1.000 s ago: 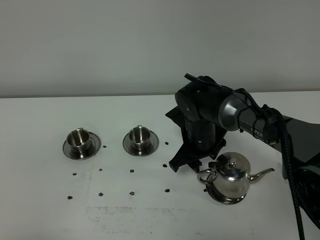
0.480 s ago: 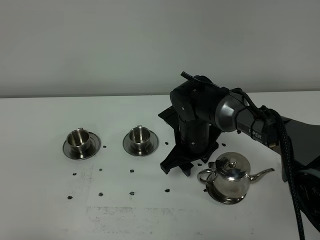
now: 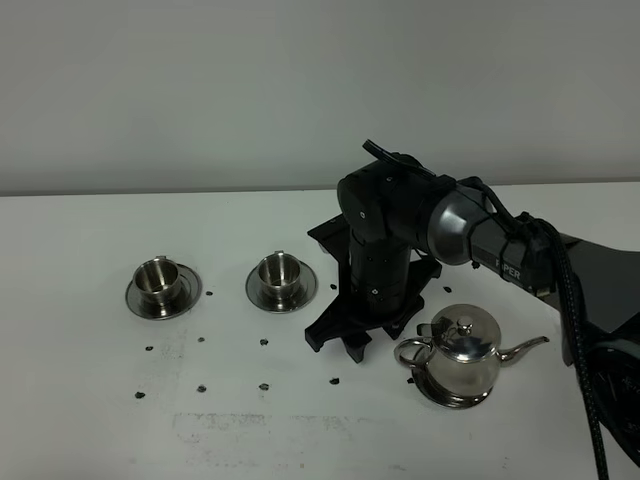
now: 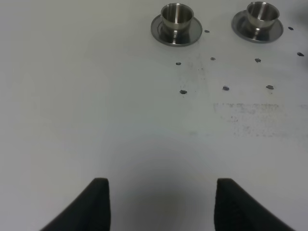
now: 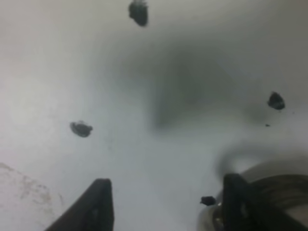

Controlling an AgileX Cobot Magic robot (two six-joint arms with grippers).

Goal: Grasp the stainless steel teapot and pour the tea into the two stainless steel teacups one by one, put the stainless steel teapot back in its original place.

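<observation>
The stainless steel teapot stands upright on its round saucer, the original place, at the right front of the table, spout to the right and loop handle to the left. My right gripper points down just left of the handle, open and empty, close to the table. In the right wrist view the right gripper shows bare table between its fingers, with the teapot blurred beside one finger. The two stainless steel teacups sit on saucers at the left. My left gripper is open over bare table, facing the teacups.
Small black specks dot the white table in front of the cups and around the teapot. The right arm's black cable runs down the right edge. A plain wall stands behind the table.
My right gripper has swung left and slightly forward, away from the teapot's handle, staying open. The teapot and both cups have not moved.
</observation>
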